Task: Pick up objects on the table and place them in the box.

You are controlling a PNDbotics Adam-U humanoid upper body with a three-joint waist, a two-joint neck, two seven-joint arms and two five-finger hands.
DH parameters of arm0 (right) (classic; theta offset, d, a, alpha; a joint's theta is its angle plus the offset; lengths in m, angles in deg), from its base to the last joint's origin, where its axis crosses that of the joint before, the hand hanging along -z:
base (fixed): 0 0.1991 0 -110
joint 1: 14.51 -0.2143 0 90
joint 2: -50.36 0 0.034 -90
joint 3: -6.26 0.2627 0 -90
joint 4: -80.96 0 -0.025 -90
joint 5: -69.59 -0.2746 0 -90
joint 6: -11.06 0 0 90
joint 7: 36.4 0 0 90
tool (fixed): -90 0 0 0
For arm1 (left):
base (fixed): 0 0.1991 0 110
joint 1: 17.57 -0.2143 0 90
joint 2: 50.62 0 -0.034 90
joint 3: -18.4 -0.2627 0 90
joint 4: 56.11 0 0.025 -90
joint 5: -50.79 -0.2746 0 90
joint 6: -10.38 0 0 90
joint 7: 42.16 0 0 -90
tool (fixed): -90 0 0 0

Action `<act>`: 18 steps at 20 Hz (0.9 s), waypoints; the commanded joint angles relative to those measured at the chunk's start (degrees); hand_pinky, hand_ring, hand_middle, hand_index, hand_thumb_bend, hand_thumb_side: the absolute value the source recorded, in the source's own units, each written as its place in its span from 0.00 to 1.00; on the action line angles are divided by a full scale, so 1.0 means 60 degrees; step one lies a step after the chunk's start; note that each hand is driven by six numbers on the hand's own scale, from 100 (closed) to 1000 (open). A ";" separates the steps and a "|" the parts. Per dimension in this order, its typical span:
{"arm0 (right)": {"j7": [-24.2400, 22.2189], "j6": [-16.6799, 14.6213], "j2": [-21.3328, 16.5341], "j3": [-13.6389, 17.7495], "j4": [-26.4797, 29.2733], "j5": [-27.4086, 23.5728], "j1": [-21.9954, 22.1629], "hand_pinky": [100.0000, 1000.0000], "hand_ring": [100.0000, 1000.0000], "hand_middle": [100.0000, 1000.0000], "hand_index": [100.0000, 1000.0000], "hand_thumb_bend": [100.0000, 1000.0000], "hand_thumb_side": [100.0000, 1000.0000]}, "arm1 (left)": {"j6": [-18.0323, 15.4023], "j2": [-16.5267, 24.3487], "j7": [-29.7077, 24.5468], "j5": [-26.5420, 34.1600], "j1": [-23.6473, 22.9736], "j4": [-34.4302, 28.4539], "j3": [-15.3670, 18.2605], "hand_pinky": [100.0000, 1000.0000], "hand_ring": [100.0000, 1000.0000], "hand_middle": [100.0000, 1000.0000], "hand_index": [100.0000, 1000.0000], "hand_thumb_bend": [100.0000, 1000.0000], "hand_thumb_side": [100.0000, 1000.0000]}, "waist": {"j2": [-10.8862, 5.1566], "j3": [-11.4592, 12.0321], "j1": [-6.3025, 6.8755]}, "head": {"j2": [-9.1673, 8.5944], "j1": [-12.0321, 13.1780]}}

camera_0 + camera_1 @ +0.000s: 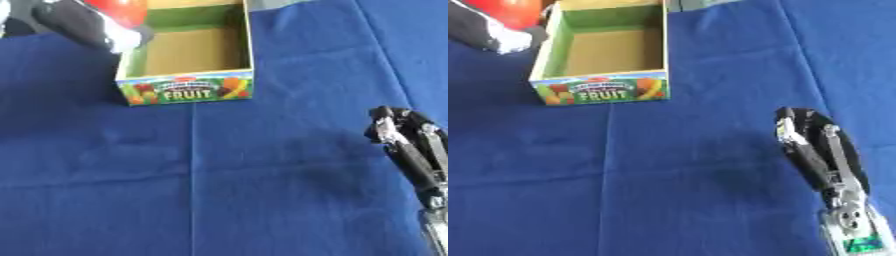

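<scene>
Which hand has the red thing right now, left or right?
The left hand, at the top left beside the box, is holding the red object. The right hand is low on the right and holds nothing.

you see a deep blue cloth (262,165) over the whole table, plain, with faint fold lines running across and down it. the box (188,90) shows green inner walls, a tan cardboard floor and pale cream rims; its front panel is printed with red, orange, yellow and green fruit pictures round the white word "fruit" on a dark green band. your left hand (83,22) is black with a white patch, and the round object (118,10) in it is bright red. your right hand (815,145) is black with silver parts, with a small green patch low on the arm.
</scene>
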 commanded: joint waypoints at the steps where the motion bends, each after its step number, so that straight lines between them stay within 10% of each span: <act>1: -0.0036 -0.0052 -0.0154 -0.0052 0.0197 -0.0026 -0.0079 0.60 0.55 0.44 0.67 0.00 0.62 | -0.0066 -0.0369 0.0247 -0.0467 0.0593 0.0656 0.0195 0.00 0.34 0.38 0.66 0.02 0.15 | -0.0067 -0.0139 -0.0001 | -0.0140 0.0229; 18: -0.0134 -0.0171 -0.0128 -0.0156 0.0197 -0.0028 -0.0264 0.60 0.55 0.44 0.67 0.00 0.62 | -0.2015 -0.2057 0.1664 -0.2751 0.1709 0.4374 0.0325 0.00 0.36 0.39 0.64 0.08 0.13 | 0.0349 -0.0743 0.0163 | -0.0551 0.0627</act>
